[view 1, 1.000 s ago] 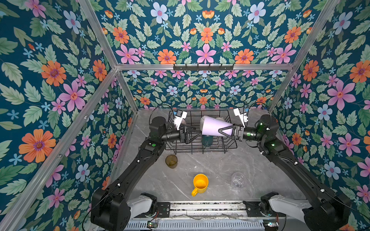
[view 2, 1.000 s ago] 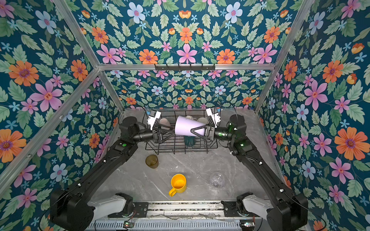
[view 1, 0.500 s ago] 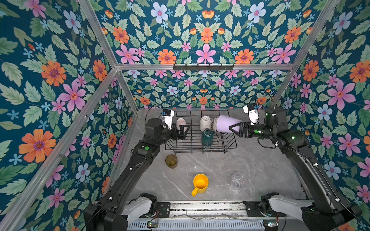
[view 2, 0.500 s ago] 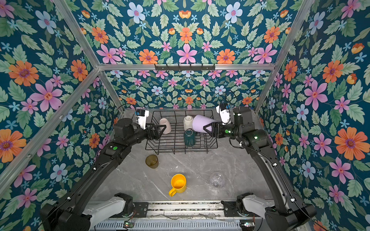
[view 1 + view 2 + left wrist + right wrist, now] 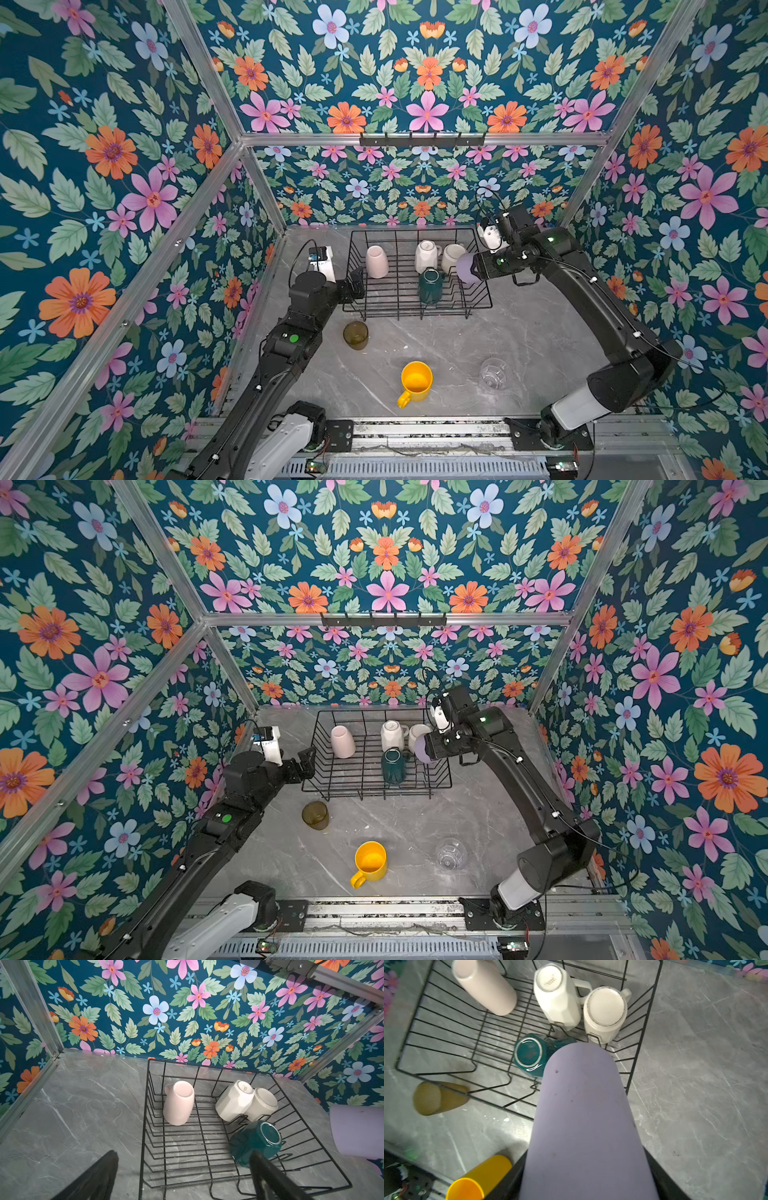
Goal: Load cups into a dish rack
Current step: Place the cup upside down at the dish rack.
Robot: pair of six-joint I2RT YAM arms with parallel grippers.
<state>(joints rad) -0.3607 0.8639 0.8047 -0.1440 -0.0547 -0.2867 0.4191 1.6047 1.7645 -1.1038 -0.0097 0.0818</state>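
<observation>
The right hand (image 5: 487, 266) grips the lilac tumbler (image 5: 583, 1105) over the rack's (image 5: 415, 229) 3 o'clock side, likely to stand it mouth-down like the mugs (image 5: 428, 257) draining inside. The left hand (image 5: 356, 284) gapes wide, empty, at 9 o'clock.

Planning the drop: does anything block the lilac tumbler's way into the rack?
Likely no, though the lilac tumbler hangs close beside the upturned dark green mug and a white mug at the dish rack's right side. The rack's front right corner looks free.
</observation>
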